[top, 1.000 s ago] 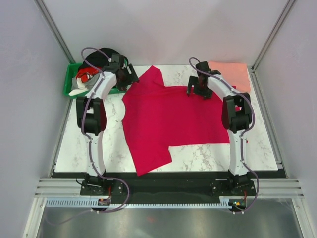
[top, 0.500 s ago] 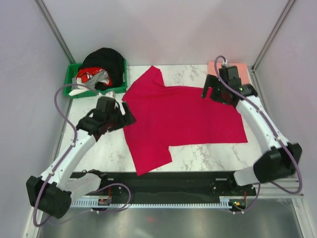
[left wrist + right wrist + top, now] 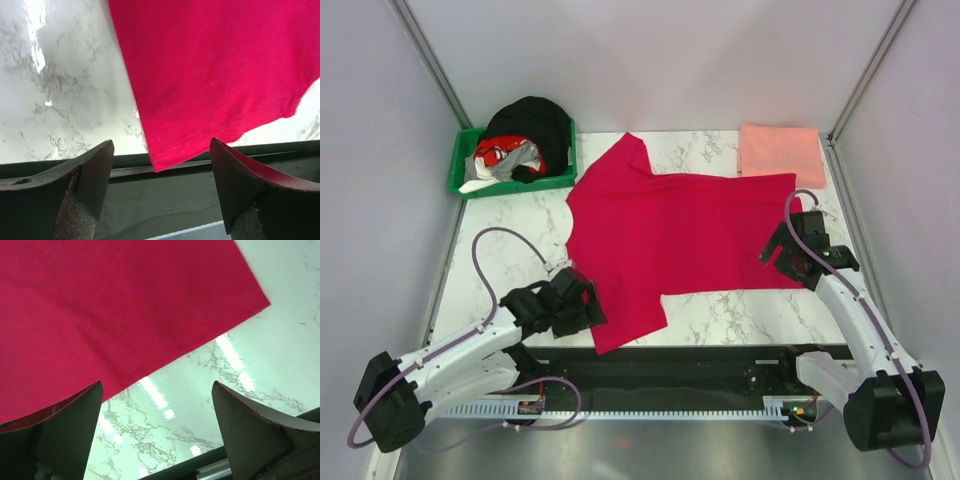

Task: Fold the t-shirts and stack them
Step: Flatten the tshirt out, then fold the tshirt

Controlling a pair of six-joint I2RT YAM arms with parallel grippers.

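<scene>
Light was bright and even from above, and shadows were faint and soft. White glare streaked the glossy marble tabletop (image 3: 260,355) in both wrist views. There the near tool fingers (image 3: 85,190) looked dark and blurred; the overhead view was sharp.

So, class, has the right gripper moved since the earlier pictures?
Yes. The right gripper has come back from the pink shirt toward the near edge of the table.

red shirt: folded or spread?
Spread. The red shirt lies flat on the table, both sleeves out; the pink shirt is the folded one.
</scene>
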